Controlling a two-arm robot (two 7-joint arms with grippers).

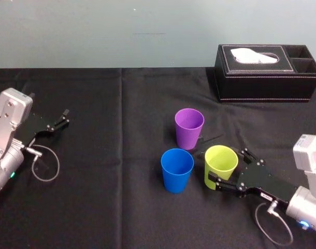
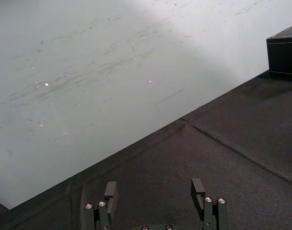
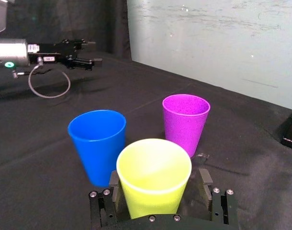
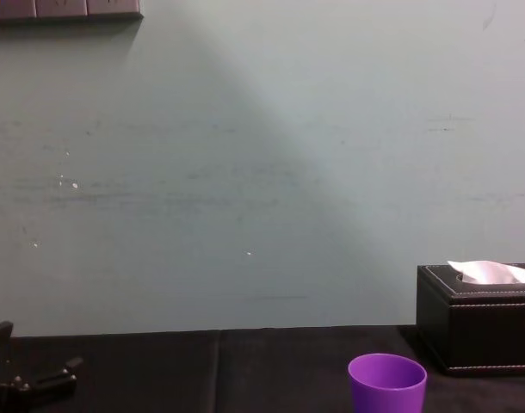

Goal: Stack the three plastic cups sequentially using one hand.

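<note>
Three plastic cups stand upright and apart on the black cloth, right of centre. The purple cup [image 1: 189, 127] [image 3: 185, 122] [image 4: 387, 384] is farthest back. The blue cup [image 1: 177, 169] [image 3: 97, 143] stands in front of it to the left, the lime green cup [image 1: 220, 165] [image 3: 153, 178] to the right. My right gripper [image 1: 227, 168] [image 3: 158, 191] is open, its black fingers [image 3: 205, 180] straddling the lower part of the green cup, one on each side. My left gripper [image 1: 56, 123] [image 2: 154, 191] rests open and holds nothing at the far left of the table.
A black tissue box [image 1: 267, 72] [image 4: 478, 318] with a white tissue sits at the back right, near the wall. A cable loop [image 1: 45, 165] lies beside the left arm. Bare black cloth [image 1: 111, 155] stretches between the left arm and the cups.
</note>
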